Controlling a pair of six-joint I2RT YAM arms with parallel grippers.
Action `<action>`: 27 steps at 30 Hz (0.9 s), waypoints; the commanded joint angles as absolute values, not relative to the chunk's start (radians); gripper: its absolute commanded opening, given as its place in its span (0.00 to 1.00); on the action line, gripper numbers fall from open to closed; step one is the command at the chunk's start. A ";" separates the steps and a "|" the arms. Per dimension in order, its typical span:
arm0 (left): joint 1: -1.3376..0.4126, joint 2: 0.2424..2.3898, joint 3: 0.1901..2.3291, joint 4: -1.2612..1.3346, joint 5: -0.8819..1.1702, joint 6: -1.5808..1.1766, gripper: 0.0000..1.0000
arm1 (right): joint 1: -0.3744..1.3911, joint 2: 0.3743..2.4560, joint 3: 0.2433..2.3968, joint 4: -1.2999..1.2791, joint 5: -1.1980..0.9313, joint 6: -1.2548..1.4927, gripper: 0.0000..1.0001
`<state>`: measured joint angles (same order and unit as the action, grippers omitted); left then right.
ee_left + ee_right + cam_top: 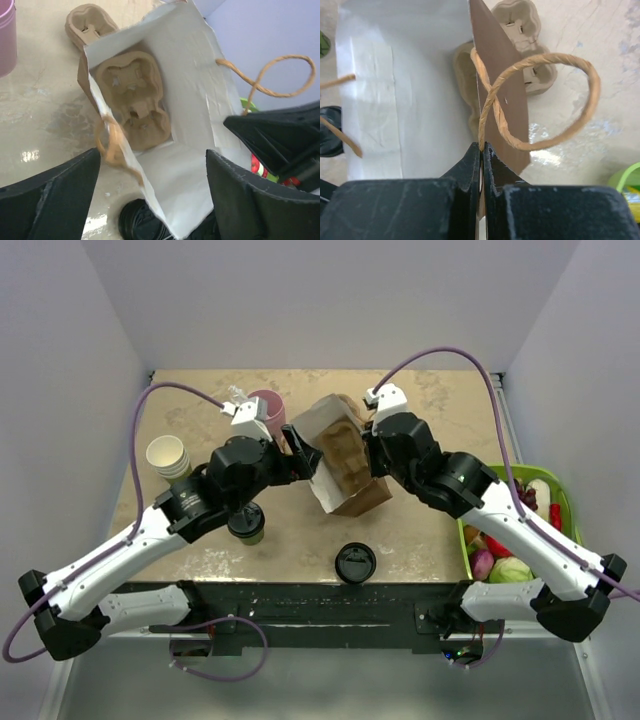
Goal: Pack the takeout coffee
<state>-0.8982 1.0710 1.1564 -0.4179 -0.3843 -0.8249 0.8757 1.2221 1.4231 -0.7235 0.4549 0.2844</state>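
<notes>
Bag-holding step, I'd say, with the cup not packed yet.

Top view: the paper bag point(355, 500) sits mid-table, mouth open. The takeout coffee point(247, 525) stands off to its left, partly under the left arm, and nothing is gripping it.

Left wrist: the left gripper point(154, 160) is spread wide and empty, looking in at the cup carrier point(132, 100).

Right wrist: the right gripper point(482, 149) is pinched tight on the bag rim by the twine handle point(592, 92).

Next up, probably: the left arm reaches over for the bag's rim and grips it.
</notes>
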 commanded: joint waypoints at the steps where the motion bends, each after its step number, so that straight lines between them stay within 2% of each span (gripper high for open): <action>1: -0.903 1.023 1.251 -0.469 -0.293 -0.663 0.99 | 0.861 1.203 1.468 -0.666 0.373 0.102 0.00; 7: -0.902 1.014 1.382 -0.598 -0.135 -0.462 1.00 | 0.847 1.174 1.500 -0.724 0.299 -0.129 0.00; 11: -0.903 1.014 1.448 -0.598 -0.120 -0.384 1.00 | 0.844 1.138 1.485 -0.749 0.216 -0.250 0.00; 16: -0.902 1.113 1.578 -0.667 -0.084 -0.359 1.00 | 0.842 1.103 1.425 -0.744 0.167 -0.344 0.00; 22: -0.902 1.189 1.516 -0.715 -0.066 -0.351 0.99 | 0.839 1.092 1.425 -0.710 0.181 -0.334 0.00; 27: -0.902 1.219 1.480 -0.741 -0.207 -0.376 0.94 | 0.838 1.097 1.405 -0.692 0.180 -0.347 0.00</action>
